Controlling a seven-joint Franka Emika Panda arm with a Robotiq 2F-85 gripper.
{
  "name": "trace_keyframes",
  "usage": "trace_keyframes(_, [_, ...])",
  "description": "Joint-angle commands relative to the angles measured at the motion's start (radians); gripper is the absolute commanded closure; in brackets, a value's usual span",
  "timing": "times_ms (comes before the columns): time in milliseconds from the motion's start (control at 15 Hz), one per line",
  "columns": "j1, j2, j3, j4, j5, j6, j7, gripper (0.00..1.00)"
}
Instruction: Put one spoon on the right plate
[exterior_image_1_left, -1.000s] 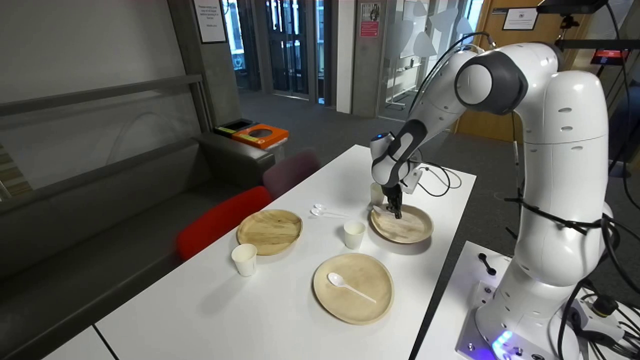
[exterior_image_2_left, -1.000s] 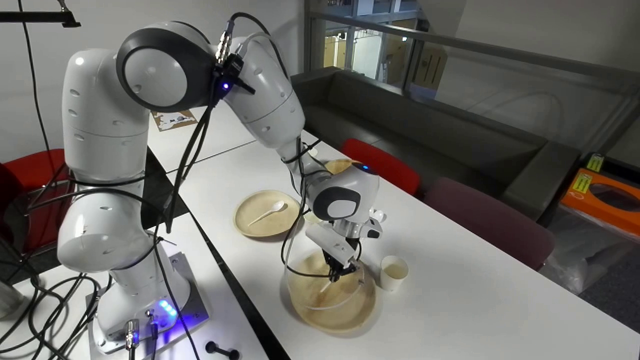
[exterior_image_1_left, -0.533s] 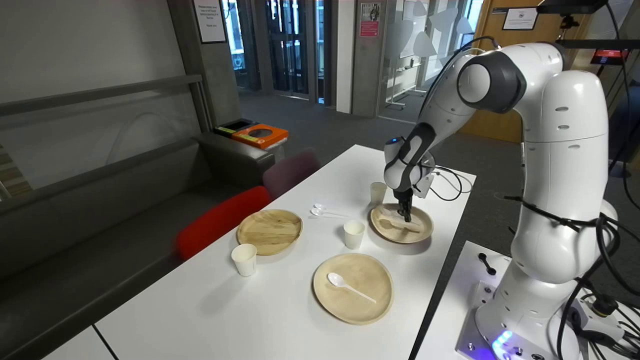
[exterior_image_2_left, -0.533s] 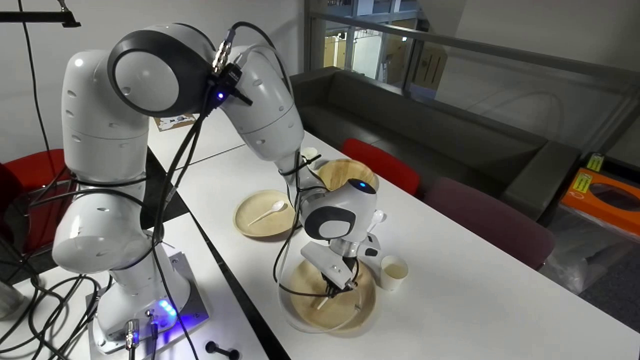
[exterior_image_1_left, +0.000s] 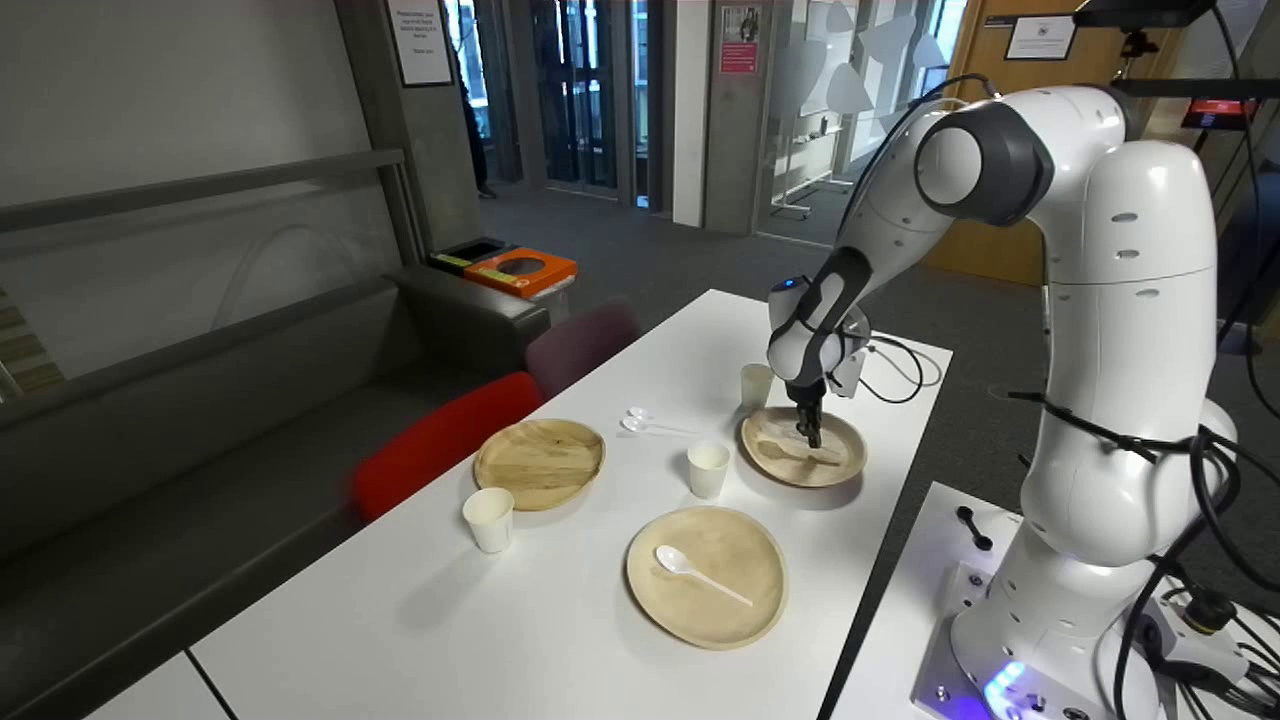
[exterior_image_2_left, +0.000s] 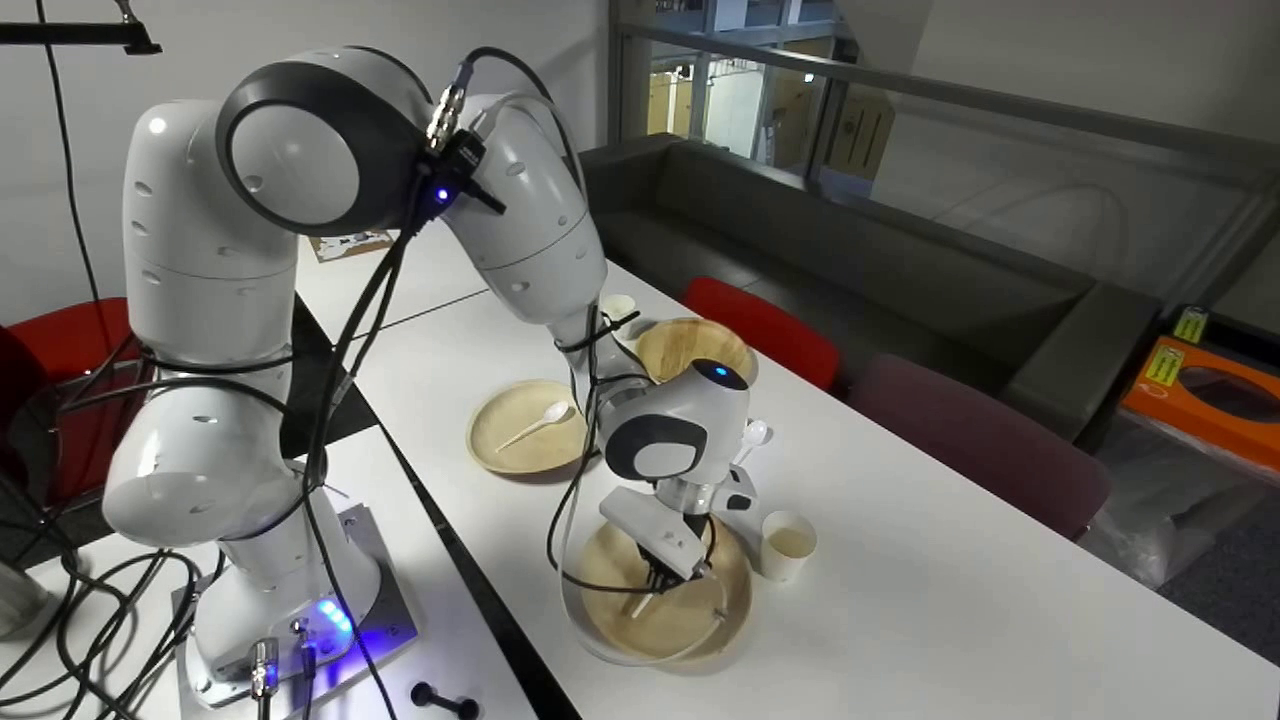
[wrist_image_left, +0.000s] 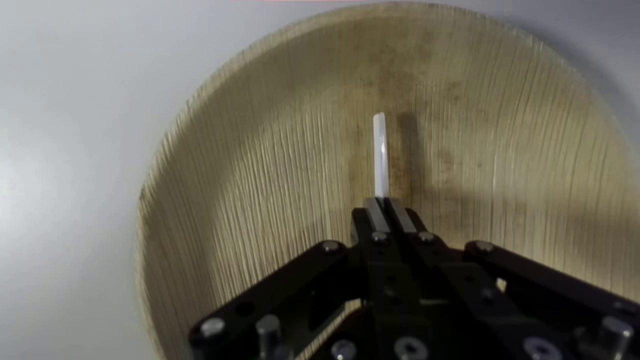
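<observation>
The right plate, a round tan wooden dish with a raised rim (exterior_image_1_left: 800, 476), stands under my gripper; it also shows in an exterior view (exterior_image_2_left: 690, 638) and fills much of the wrist view (wrist_image_left: 280, 150). My gripper (wrist_image_left: 384, 201) is shut on a white spoon (wrist_image_left: 381, 155). Only the handle end shows past the fingertips in the wrist view, with its shadow beside it. The spoon's bowl is hidden in the wrist view. In both exterior views the gripper (exterior_image_1_left: 813, 440) (exterior_image_2_left: 662, 578) is low over the dish. The spoon appears close above the dish floor; contact cannot be told.
A larger flat tan plate (exterior_image_1_left: 710, 620) holds another white spoon (exterior_image_1_left: 678, 561). A third, wooden plate (exterior_image_1_left: 540, 462) stands farther off. White spoons (exterior_image_1_left: 640, 425) lie on the table. Cups stand beside the dish (exterior_image_1_left: 756, 386), between the plates (exterior_image_1_left: 708, 470) and near the wooden plate (exterior_image_1_left: 490, 520).
Over the first half second my gripper moved with the spoon toward the middle of the dish and the robot's base side. Since then it has hardly moved. The grip has stayed shut.
</observation>
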Motion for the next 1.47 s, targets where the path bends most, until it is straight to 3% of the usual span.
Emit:
trace_keyframes(0, [-0.024, -0.017, 0.024, -0.020, 0.021, 0.021, -0.055, 0.99])
trace_keyframes(1067, [-0.061, 0.009, 0.065, -0.001, 0.162, -0.015, -0.193, 0.99])
trace_keyframes(1133, [-0.060, 0.009, 0.064, -0.001, 0.163, -0.015, -0.191, 0.70])
trace_keyframes(1200, [-0.059, 0.010, 0.063, -0.001, 0.163, -0.013, -0.188, 0.69])
trace_keyframes(1400, [-0.057, 0.011, 0.061, -0.002, 0.163, -0.010, -0.184, 0.48])
